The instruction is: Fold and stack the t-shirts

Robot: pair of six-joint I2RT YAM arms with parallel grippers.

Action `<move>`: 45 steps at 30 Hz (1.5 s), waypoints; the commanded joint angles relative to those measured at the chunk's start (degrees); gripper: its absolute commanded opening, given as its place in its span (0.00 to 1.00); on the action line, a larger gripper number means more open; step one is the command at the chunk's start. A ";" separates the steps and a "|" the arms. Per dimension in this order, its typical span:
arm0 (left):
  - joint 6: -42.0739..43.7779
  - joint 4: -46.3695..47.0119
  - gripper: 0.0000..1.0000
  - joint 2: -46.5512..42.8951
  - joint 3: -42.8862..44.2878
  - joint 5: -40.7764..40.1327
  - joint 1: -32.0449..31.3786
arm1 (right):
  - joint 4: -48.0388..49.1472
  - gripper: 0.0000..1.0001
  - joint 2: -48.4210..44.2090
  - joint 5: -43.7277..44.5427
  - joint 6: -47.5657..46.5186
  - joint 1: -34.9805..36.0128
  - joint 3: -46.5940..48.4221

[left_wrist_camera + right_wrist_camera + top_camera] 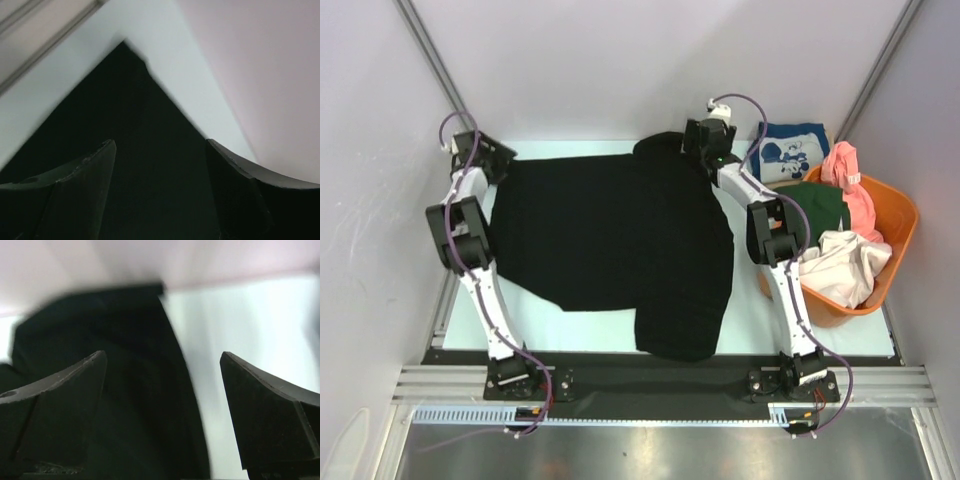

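The large black t-shirt (610, 240) lies spread over the white table, with a flap hanging toward the front edge. My left gripper (485, 160) is open above its far left corner (130, 80); black cloth fills the space between the fingers. My right gripper (705, 150) is open over the shirt's far right edge (135, 380), with cloth under the left finger and bare table under the right. The navy tee with white print (788, 152) lies at the back right. Pink (850, 185), dark green (820, 208) and off-white (840, 265) tees sit in the basket.
An orange plastic basket (900, 215) stands at the right edge of the table, next to my right arm. White walls close in the back and sides (620, 70). A metal rail (660, 380) runs along the front by the arm bases.
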 commanded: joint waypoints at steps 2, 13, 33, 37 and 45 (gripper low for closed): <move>1.74 -2.70 0.77 -21.72 -15.86 -4.39 0.52 | -1.23 1.00 -20.52 4.78 3.85 1.02 -12.44; -1.25 -8.94 0.73 -65.22 -66.66 -10.81 3.42 | -11.85 0.99 -55.16 9.00 15.08 16.92 -55.97; 0.07 3.53 0.61 -67.90 -89.28 -7.05 3.24 | -25.22 0.95 -101.24 6.36 30.84 26.95 -97.85; 1.38 5.12 0.27 -66.30 -88.14 -7.22 2.89 | -25.40 0.95 -100.28 6.71 30.13 26.87 -97.32; 7.00 -5.33 0.00 -70.61 -74.73 -12.39 -0.18 | -25.31 0.94 -99.48 6.71 29.34 26.87 -96.88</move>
